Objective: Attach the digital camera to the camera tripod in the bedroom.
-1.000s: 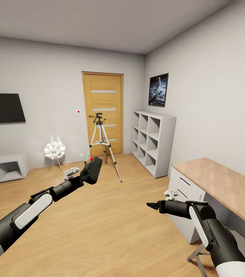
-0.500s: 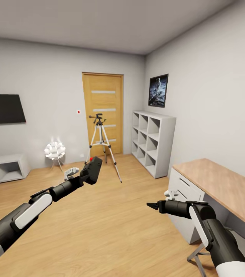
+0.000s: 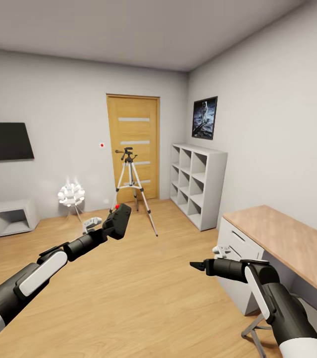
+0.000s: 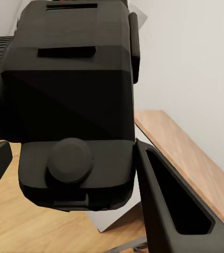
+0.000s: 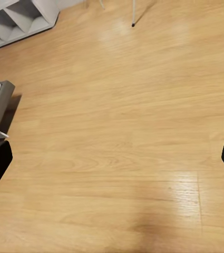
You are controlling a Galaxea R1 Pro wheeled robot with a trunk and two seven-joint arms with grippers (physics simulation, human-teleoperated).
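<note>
In the head view my left gripper [image 3: 114, 224] is shut on the digital camera [image 3: 120, 218], a small black block with a red dot on top, held out over the wood floor. In the left wrist view the digital camera [image 4: 72, 95] sits close up between the black fingers [image 4: 169, 205]. The camera tripod [image 3: 130, 185], with silver legs and a black head, stands across the bedroom in front of the wooden door [image 3: 133, 144], well beyond the camera. My right gripper [image 3: 196, 266] hangs open and empty to the right, beside the desk.
A white cube shelf [image 3: 198, 184] and an astronaut picture [image 3: 205, 116] line the right wall. A wood-topped desk [image 3: 287, 238] with white drawers is close on the right. A white globe lamp [image 3: 70, 194], a low white unit [image 3: 6, 217] and a wall TV [image 3: 4, 140] are at the left.
The whole view has shifted very slightly. Both arms keep their pose and the camera stays in the left gripper.
</note>
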